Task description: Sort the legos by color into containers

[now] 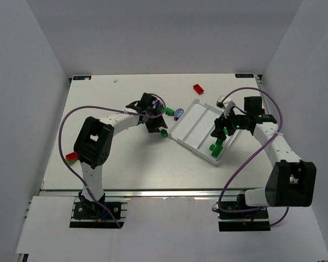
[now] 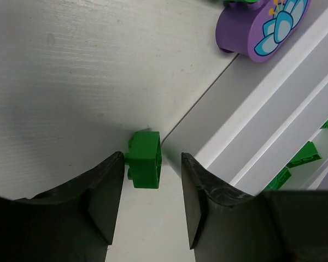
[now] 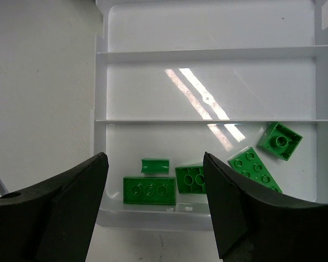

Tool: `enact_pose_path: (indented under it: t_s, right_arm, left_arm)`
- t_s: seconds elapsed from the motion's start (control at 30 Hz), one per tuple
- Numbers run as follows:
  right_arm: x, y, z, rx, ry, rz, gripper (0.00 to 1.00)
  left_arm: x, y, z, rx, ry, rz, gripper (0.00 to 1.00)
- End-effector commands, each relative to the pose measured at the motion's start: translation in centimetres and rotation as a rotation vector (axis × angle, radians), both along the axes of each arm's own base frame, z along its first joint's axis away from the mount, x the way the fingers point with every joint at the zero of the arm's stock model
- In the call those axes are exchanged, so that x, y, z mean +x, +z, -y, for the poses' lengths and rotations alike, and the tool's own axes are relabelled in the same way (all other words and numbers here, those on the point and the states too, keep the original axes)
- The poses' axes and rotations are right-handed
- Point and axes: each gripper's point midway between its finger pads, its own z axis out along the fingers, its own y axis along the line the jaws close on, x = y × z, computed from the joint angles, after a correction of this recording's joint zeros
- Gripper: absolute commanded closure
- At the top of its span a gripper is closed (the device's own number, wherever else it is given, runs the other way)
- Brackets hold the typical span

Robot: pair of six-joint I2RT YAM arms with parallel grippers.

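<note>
Since the green brick (image 2: 145, 161) is hard, light plastic with smooth sides, I judge it will not give under my pads but could skid or twist if pinched off-centre. Its flat side walls, below the studs, are where to take it. It lies on the tabletop (image 1: 126, 169) just beside the left corner of the tray (image 2: 235, 109).

My left gripper (image 2: 152, 158) straddles it, partly open: one pad at its side, the other apart, nothing gripped yet. That second pad stands close against the tray wall and may shove the tray. A purple piece (image 2: 259, 27) lies farther along that wall, out of my way.

My right gripper (image 3: 154, 164) hangs wide open and empty over the compartment holding green bricks (image 3: 148, 190). One red brick (image 1: 198, 89) lies near the tabletop's far edge.
</note>
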Motion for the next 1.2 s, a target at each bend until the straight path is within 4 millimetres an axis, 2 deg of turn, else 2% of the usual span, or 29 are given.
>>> enact_pose_path:
  t_s: [0.0, 0.47, 0.7, 0.83, 1.17]
  right_arm:
    - [0.4, 0.3, -0.1, 0.007, -0.002, 0.014, 0.25]
    - [0.4, 0.2, -0.1, 0.004, -0.006, 0.018, 0.25]
    - [0.5, 0.2, 0.0, 0.003, -0.009, 0.019, 0.25]
    - [0.5, 0.2, 0.0, 0.003, -0.009, 0.02, 0.25]
    - [0.4, 0.1, 0.0, 0.002, -0.008, 0.017, 0.25]
  left_arm:
    - [0.1, -0.2, 0.4, -0.023, -0.006, -0.001, 0.45]
    - [-0.8, -1.6, -0.1, 0.003, -0.017, -0.036, 0.46]
    - [-1.2, -1.9, 0.5, -0.012, -0.031, -0.042, 0.52]
    - [-1.6, -2.2, 0.6, -0.015, -0.037, -0.053, 0.6]
    - [-1.8, -1.0, -0.1, -0.008, -0.021, -0.023, 0.65]
